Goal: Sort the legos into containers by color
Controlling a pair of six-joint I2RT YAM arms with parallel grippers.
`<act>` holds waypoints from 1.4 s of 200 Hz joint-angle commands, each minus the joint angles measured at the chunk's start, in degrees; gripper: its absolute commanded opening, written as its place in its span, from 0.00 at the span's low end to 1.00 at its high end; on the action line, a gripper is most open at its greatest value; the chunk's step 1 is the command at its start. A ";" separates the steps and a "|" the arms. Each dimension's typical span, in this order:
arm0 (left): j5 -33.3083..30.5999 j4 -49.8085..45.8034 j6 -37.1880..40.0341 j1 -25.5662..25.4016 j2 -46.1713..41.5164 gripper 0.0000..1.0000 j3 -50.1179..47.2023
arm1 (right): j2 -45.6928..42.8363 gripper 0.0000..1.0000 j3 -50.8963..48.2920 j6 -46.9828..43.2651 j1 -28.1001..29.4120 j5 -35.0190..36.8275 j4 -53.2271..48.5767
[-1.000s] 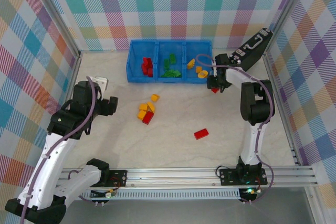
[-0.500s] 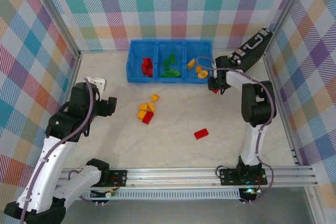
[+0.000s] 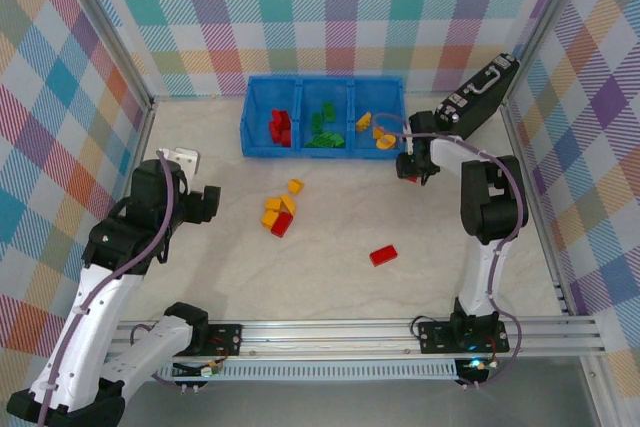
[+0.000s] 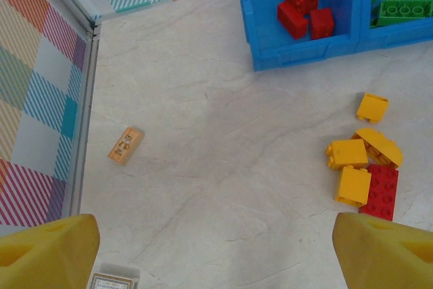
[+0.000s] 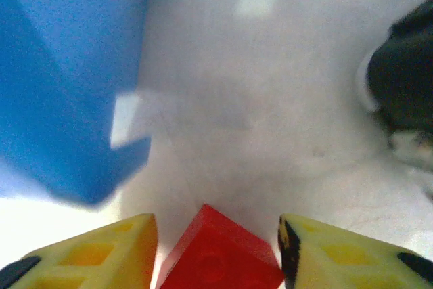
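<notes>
- Right pincer [image 3: 409, 169] is low over the tabletop [image 3: 330, 292], just off the right end of the blue tray [image 3: 320, 152], toward the far right corner.
- Its jaws are partly closed. A red brick [image 5: 220, 258] sits between the two yellow fingers [image 5: 95, 255], but they have not yet closed on its sides. The brick is not gripped yet.
- In the right wrist view the tray wall is a blue blur on the left. A dark shape on the right is too blurred to identify.
- Left pincer [image 3: 205, 202] is near the left edge of the tabletop, well apart from the tray. Its jaws are spread wide with nothing between them, and mostly bare tabletop shows under the gap.
- The tray lies along the middle of the far edge and has three compartments. The left one holds red legos [image 3: 280, 127], the middle one green legos [image 3: 322, 125], and the right one yellow legos [image 3: 375, 130].
- Unsorted on the tabletop, left of centre, is a loose pile [image 3: 277, 213] of yellow pieces with one red piece touching them.
- A single yellow brick [image 3: 295, 186] lies just beside the pile, on its far side.
- A lone red lego [image 3: 383, 255] lies right of centre, toward the near edge and well apart from the pile.
- A tan block [image 4: 126, 145] lies flat near the left edge, by itself.
- A black case [image 3: 480, 92] is tilted in the far right corner, just behind the right pincer.
</notes>
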 commanded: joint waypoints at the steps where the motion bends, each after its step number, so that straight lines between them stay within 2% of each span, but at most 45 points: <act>1: -0.61 -0.98 0.52 0.41 -0.71 0.89 1.31 | -0.27 0.57 -3.38 0.51 0.83 -1.37 -7.77; 22: -0.57 -0.93 0.65 0.46 -0.92 0.89 1.31 | -0.75 0.58 -4.24 0.71 0.84 -1.29 -7.87; 104: -1.27 -1.33 0.96 0.46 -2.49 0.89 1.04 | 0.35 0.38 -2.09 0.82 0.94 -0.94 -8.60; 159: -1.23 -0.62 1.57 0.46 -3.30 0.90 1.09 | -11.56 0.32 1.33 1.11 3.77 -1.45 -14.55; 185: -1.63 -0.09 2.25 0.46 -3.76 0.90 0.88 | -16.10 0.31 8.54 0.10 7.35 -1.19 -16.92; 212: -1.71 0.08 2.22 0.46 -3.92 0.90 0.87 | -14.88 0.30 17.53 -3.69 12.75 -1.55 -13.92; 240: -1.89 -1.19 1.58 0.46 -4.99 0.90 1.12 | -9.30 0.29 25.30 -11.96 18.60 -0.49 -4.91; 280: -1.66 -3.54 0.60 0.46 -7.38 0.90 1.39 | 5.69 0.29 45.44 -17.10 23.16 -2.91 -1.54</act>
